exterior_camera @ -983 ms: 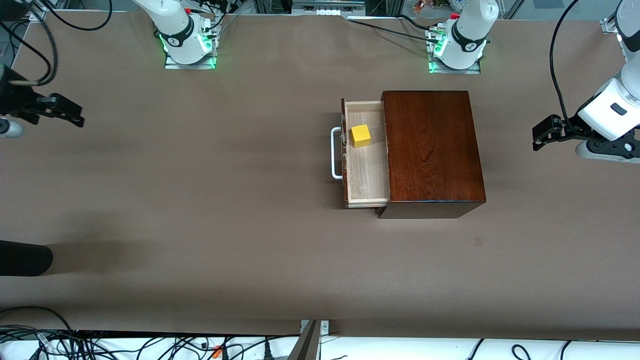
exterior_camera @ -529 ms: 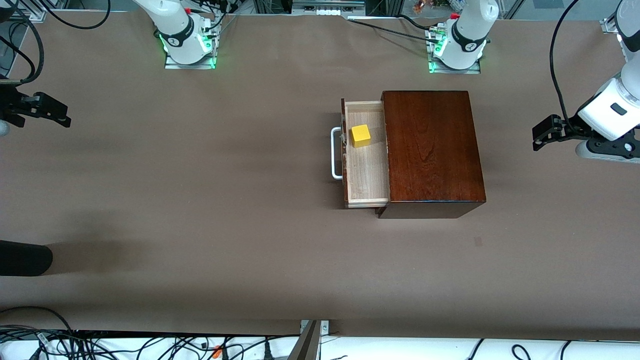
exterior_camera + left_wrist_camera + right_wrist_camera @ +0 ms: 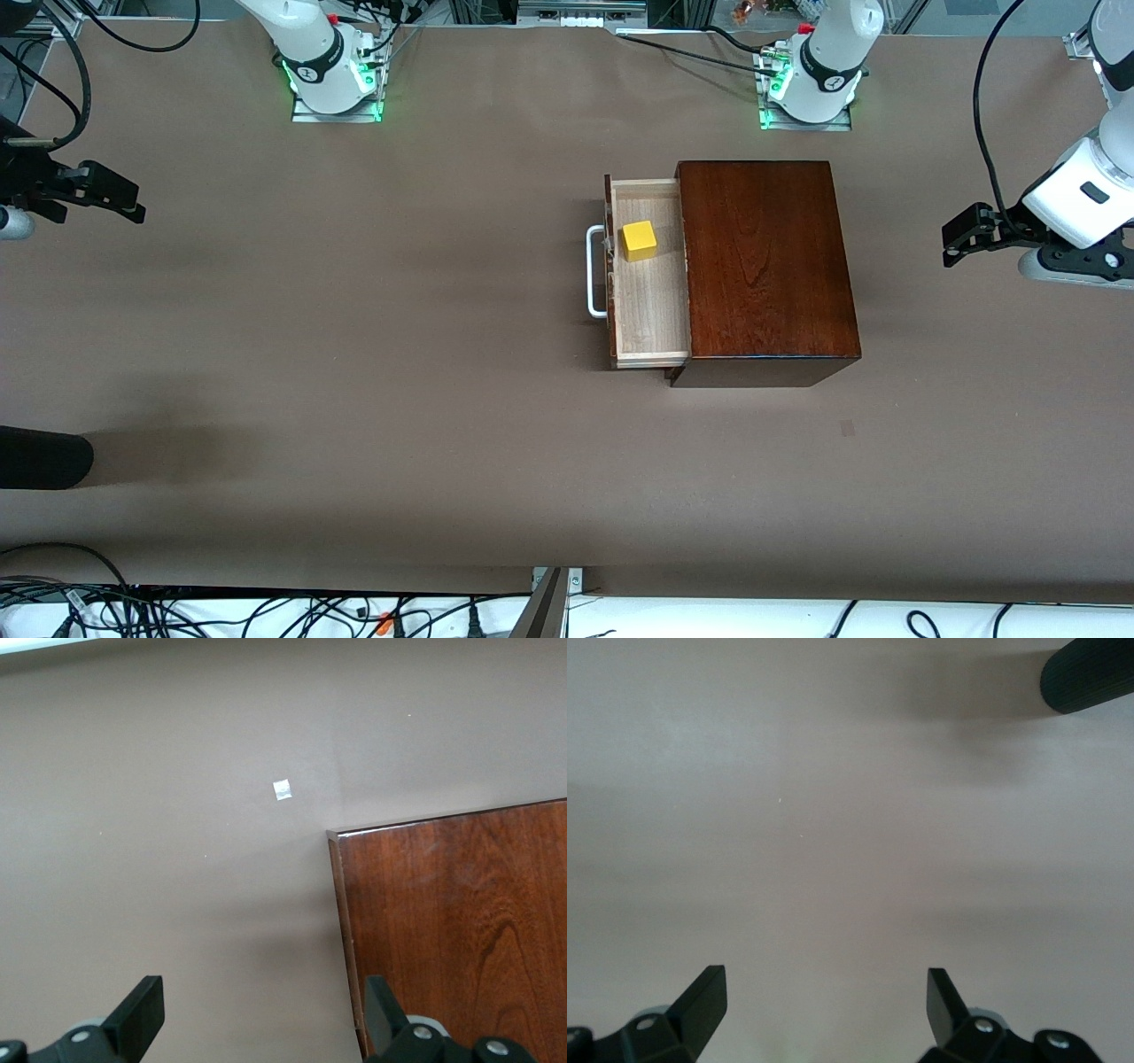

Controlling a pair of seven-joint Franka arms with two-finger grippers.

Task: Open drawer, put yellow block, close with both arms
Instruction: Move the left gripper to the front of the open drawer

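Brown paper covers the counter [image 3: 354, 372], with the mahogany box [image 3: 762, 266] sitting toward the left arm's end. The drawer [image 3: 651, 301] is pulled out toward the right arm's end, its white U-shaped handle [image 3: 595, 270] leading. The yellow block [image 3: 639, 241] rests on the drawer's pale floor, in the part farther from the front camera and just beside the drawer front. Judging by this, only the closing remains.

The right gripper [image 3: 111, 197] hangs over bare counter at the right arm's end, well apart from the drawer, fingers [image 3: 700, 997] spread and empty. The left gripper [image 3: 966, 232] hovers over the counter at the left arm's end, near the box's closed end, also released and holding nothing; its wrist view shows a corner of the box.

To close well, the left gripper should probably brace the box's closed end so it cannot slide, while the right gripper comes level with the drawer front and pushes squarely near the handle's middle. An off-centre push could skew the drawer and jam it. A slow push should keep the block from tumbling.
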